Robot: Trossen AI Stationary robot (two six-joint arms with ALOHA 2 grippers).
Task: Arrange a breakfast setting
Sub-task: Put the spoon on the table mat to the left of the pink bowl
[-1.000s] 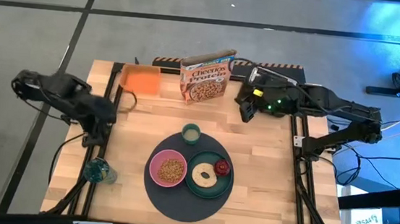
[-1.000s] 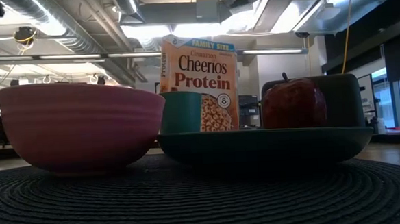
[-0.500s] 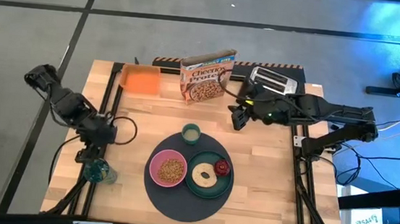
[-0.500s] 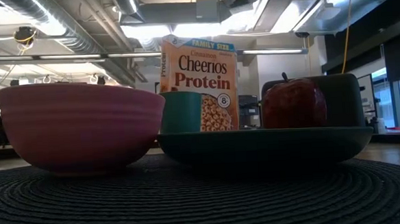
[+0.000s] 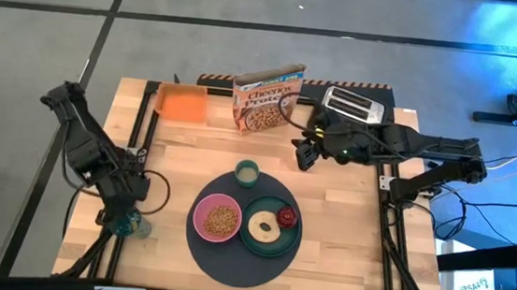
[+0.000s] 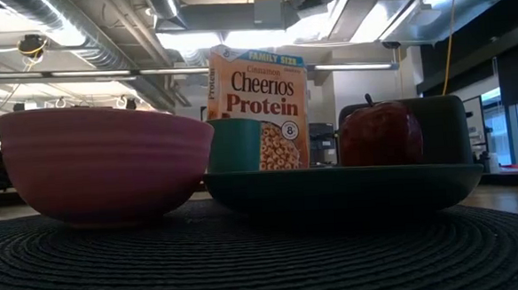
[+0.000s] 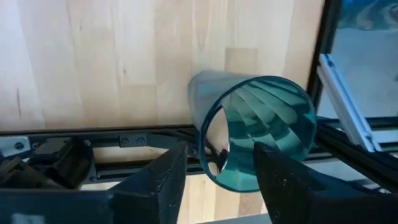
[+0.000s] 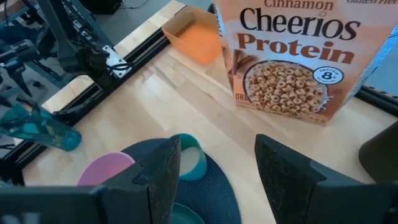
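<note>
A round dark grey mat (image 5: 243, 230) lies near the table's front. On it rest a pink bowl (image 5: 217, 218) of cereal, a dark green plate (image 5: 271, 226) and a small pale-green cup (image 5: 248, 172). The plate carries a bagel-like ring (image 5: 263, 226) and a small red food piece (image 5: 287, 215). No spoon shows. My left gripper (image 7: 217, 171) is open over a teal glass (image 7: 255, 134) standing at the near left, with one finger on either side of its rim. My right gripper (image 5: 301, 155) is open and empty, above the table beyond the mat.
A Cheerios box (image 5: 265, 99) stands at the far edge. An orange container (image 5: 183, 103) is to its left and a toaster (image 5: 354, 103) to its right. Black frame rails (image 7: 124, 140) run beside the glass. Bare wood lies between the mat and the box.
My left gripper has swung from the table's left-middle toward the near edge and come down over the teal glass, turning as it went. My right gripper has moved a little toward the table's left and near side, away from the toaster.
</note>
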